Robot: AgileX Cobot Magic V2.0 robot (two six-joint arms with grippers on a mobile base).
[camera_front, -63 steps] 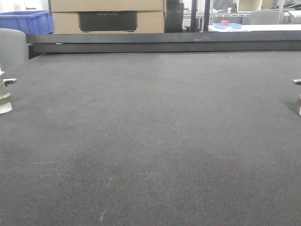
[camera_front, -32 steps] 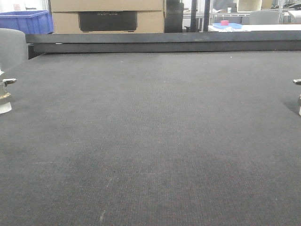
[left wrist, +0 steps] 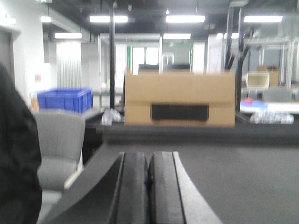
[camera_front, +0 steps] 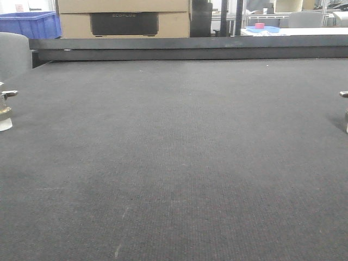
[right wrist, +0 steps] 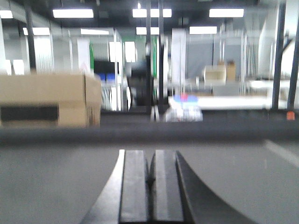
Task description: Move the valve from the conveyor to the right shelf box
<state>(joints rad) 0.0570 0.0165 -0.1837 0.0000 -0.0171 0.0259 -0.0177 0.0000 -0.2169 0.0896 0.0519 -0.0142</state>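
The conveyor (camera_front: 179, 152) is a wide dark grey woven belt, closed at the back by a black rail (camera_front: 190, 49). A small metal and brass valve (camera_front: 5, 106) stands on the belt, cut off by the left edge of the front view. A similar metal part (camera_front: 345, 98) barely shows at the right edge. No gripper appears in the front view. In the left wrist view my left gripper (left wrist: 149, 161) is shut, pads together, empty, low over the belt (left wrist: 243, 177). My right gripper (right wrist: 150, 158) is likewise shut and empty. The right shelf box is out of view.
Behind the rail stand a cardboard box (camera_front: 124, 19) and a blue crate (camera_front: 30, 24). A grey chair (camera_front: 13, 54) sits at the belt's back left corner. A dark shape (left wrist: 16, 154) fills the left wrist view's left edge. Shelving and tables lie far back.
The valve at the left edge and the part at the right edge have each slipped slightly further out of frame. Nothing differs.
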